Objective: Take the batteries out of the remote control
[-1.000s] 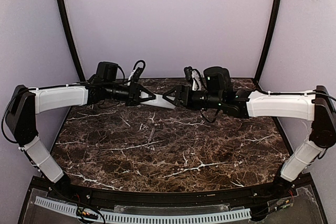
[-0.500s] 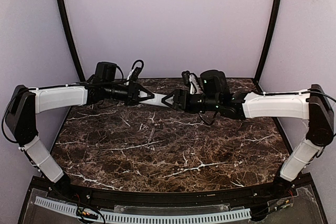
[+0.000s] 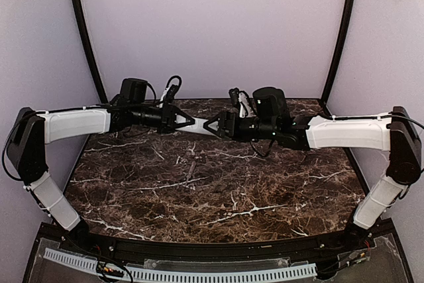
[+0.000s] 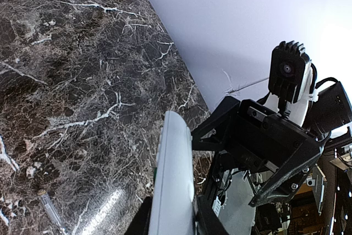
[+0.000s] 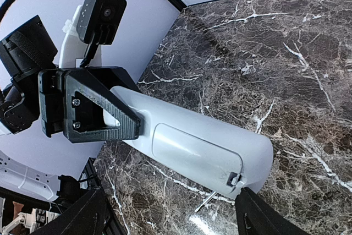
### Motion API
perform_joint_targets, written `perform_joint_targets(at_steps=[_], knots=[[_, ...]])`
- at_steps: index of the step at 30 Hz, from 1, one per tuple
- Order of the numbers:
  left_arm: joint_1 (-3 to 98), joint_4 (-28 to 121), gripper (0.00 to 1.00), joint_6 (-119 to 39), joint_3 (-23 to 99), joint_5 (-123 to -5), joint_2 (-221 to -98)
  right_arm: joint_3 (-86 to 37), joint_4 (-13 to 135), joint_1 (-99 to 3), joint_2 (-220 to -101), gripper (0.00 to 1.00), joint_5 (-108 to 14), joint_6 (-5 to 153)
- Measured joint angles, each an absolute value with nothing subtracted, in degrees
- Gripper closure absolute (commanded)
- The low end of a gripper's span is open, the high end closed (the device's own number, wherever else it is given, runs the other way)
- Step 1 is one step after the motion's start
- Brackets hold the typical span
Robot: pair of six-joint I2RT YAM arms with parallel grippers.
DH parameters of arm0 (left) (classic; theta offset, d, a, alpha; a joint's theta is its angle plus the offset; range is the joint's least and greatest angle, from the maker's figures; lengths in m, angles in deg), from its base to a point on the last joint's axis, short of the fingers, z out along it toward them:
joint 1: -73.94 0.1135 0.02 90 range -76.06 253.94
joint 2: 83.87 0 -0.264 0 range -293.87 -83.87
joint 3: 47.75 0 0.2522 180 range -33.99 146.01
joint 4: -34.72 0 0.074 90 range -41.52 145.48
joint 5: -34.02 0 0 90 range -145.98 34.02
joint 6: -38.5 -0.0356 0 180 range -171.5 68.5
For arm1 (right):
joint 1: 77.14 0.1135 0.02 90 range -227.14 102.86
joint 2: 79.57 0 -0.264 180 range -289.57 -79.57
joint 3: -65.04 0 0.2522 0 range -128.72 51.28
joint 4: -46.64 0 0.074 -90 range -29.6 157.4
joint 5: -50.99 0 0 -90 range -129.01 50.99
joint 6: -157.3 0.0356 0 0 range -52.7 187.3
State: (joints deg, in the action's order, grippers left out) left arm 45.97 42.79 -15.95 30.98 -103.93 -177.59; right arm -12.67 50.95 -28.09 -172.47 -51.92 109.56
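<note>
- While your left claw point(image 3: 187, 122) grips the remote control point(image 5: 187, 119) over the counter, its cover point(image 5: 192, 149) sits closed.
- Right claw point(image 3: 213, 126) gapes; next, unlatch that cover.

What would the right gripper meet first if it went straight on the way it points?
Most likely the free end of the remote, held by the left gripper; depth is unclear.

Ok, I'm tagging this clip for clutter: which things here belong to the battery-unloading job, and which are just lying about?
Job: remote control, held by the left end effector; its shut battery cover; the open right end effector.
Lying about: thin clear stick on the marble table.
</note>
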Motion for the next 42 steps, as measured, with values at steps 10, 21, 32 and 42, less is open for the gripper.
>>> perform_joint_targets(at_steps=[10, 21, 32, 42], knots=[[46.0, 42.8, 0.99, -16.4, 31.0, -103.7, -177.6, -12.7, 50.9, -28.1, -172.5, 0.2, -51.9, 109.6], [45.6, 43.5, 1.0, -17.4, 31.0, -103.5, -177.5, -13.1, 51.0, -28.1, -172.5, 0.2, -51.8, 109.5], [45.2, 44.9, 1.0, -18.3, 31.0, -102.0, -176.5, -14.5, 50.9, -28.1, -173.3, 0.2, -51.9, 109.4], [45.1, 45.3, 1.0, -18.9, 31.0, -101.5, -176.5, -14.5, 51.6, -28.1, -173.3, 0.2, -51.6, 108.6]])
